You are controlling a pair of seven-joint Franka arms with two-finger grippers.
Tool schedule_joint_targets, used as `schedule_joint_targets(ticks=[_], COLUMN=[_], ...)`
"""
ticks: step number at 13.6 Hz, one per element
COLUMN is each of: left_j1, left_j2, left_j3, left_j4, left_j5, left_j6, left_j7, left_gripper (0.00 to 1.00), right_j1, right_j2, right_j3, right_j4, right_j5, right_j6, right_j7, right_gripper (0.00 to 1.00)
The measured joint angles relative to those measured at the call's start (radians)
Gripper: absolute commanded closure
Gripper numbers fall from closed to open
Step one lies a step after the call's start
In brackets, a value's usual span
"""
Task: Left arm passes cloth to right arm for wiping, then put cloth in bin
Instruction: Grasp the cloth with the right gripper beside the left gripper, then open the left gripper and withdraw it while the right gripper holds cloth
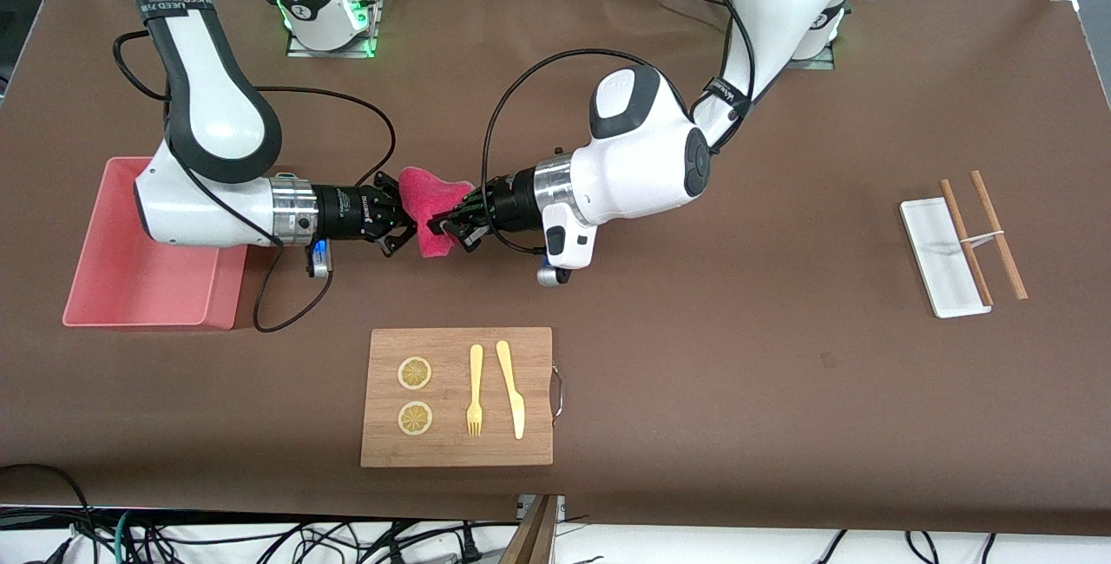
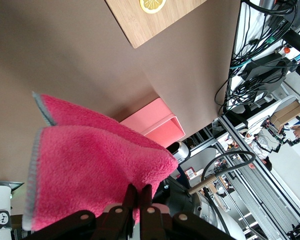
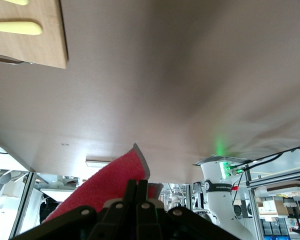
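Observation:
The magenta-pink cloth (image 1: 431, 208) hangs in the air over the brown table, between the two grippers. My left gripper (image 1: 451, 222) is shut on one side of it. In the left wrist view the cloth (image 2: 90, 165) spreads out from the pinched left gripper (image 2: 139, 192). My right gripper (image 1: 404, 221) is shut on the cloth's other side, and the right wrist view shows a cloth corner (image 3: 105, 187) caught in the shut right gripper (image 3: 138, 186). The salmon-pink bin (image 1: 113, 226) stands at the right arm's end of the table, partly covered by that arm; it also shows past the cloth (image 2: 155, 120).
A wooden cutting board (image 1: 457, 396) nearer the front camera carries two lemon slices (image 1: 415, 373), a fork (image 1: 475, 390) and a knife (image 1: 512, 390). A small white tray (image 1: 937, 260) with two chopsticks (image 1: 998, 234) lies toward the left arm's end. Black cables trail beside the bin.

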Motion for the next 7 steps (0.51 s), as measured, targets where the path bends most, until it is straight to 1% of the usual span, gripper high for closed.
schedule_joint_targets(ticks=[1,2,3,7], left_j1=[0.000,0.000,0.000,0.005], left_j2=[0.000,0.000,0.001,0.001], left_j3=[0.000,0.000,0.000,0.000], left_j4=[0.000,0.000,0.000,0.007], left_j5=[0.000,0.000,0.000,0.000], left_j6=[0.000,0.000,0.000,0.003], left_j7=[0.000,0.000,0.000,-0.001], left_gripper=[0.62,0.07,0.00,0.00], right_j1=[-0.003,-0.009,-0.017,-0.068], right_j2=[-0.002,-0.004,-0.008,-0.012], right_j3=[-0.007,-0.014,-0.020,-0.028], right_j4=[0.004,0.009,0.019,0.099], right_j5=[-0.001,-0.007,-0.020,-0.115], right_j6=[-0.002,-0.010,-0.029,-0.150], right_j7=[-0.024,-0.052,-0.073,-0.121], right_gripper=[1.00,1.00,1.00,1.00])
